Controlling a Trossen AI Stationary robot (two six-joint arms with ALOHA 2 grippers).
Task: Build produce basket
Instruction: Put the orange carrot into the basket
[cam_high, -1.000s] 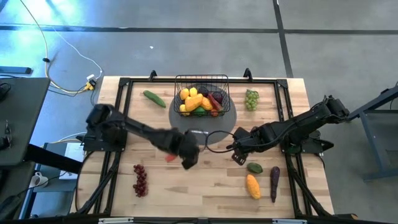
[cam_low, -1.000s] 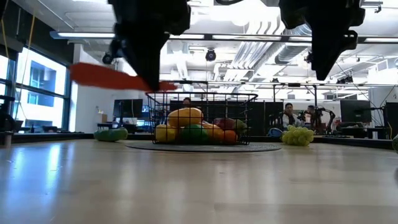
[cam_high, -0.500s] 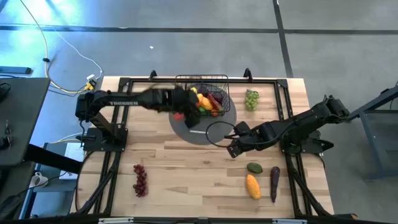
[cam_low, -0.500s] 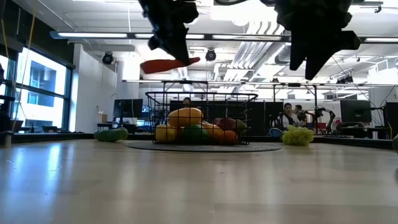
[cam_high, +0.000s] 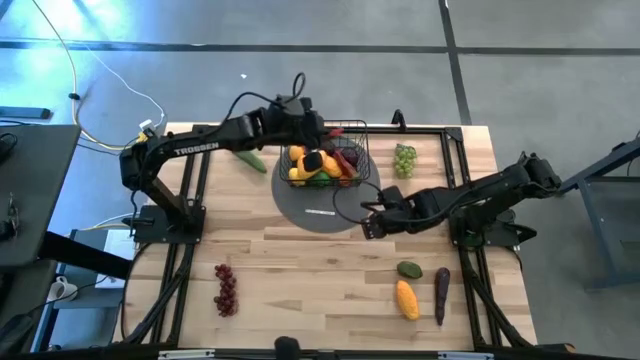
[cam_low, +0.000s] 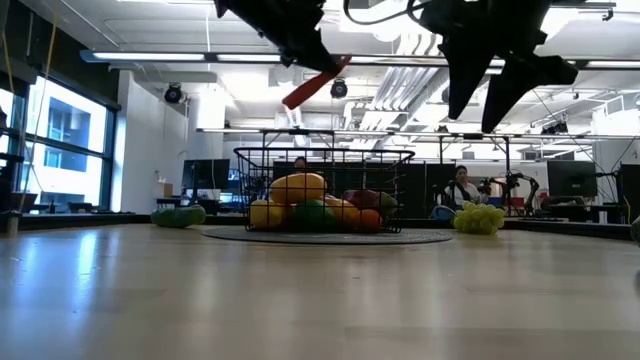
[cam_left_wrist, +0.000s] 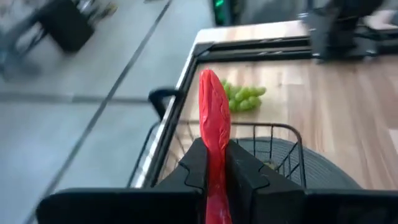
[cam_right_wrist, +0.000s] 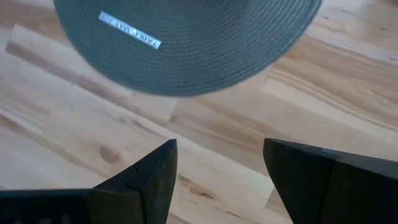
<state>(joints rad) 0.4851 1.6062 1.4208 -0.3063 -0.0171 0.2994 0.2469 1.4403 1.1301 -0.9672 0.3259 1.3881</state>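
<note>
Inspector: While your left tool (cam_left_wrist: 214, 163) is clamped on the red chili (cam_left_wrist: 214, 118), it hangs above the basket (cam_high: 325, 152).

Operator: The other?

Inspector: Your right tool (cam_right_wrist: 217, 165) stands parted, empty, over the surface (cam_high: 320, 270) beside the grey mat (cam_right_wrist: 186, 43).

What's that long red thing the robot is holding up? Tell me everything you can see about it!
It is a red chili, a toy one by its look: long, slim, shiny and a little wrinkled, narrowing to a rounded tip. The left gripper is shut on its lower part, one dark finger on each side, so most of it sticks out past the fingers. In the low view it hangs tilted in the air, above the black wire basket, touching nothing else.
</note>
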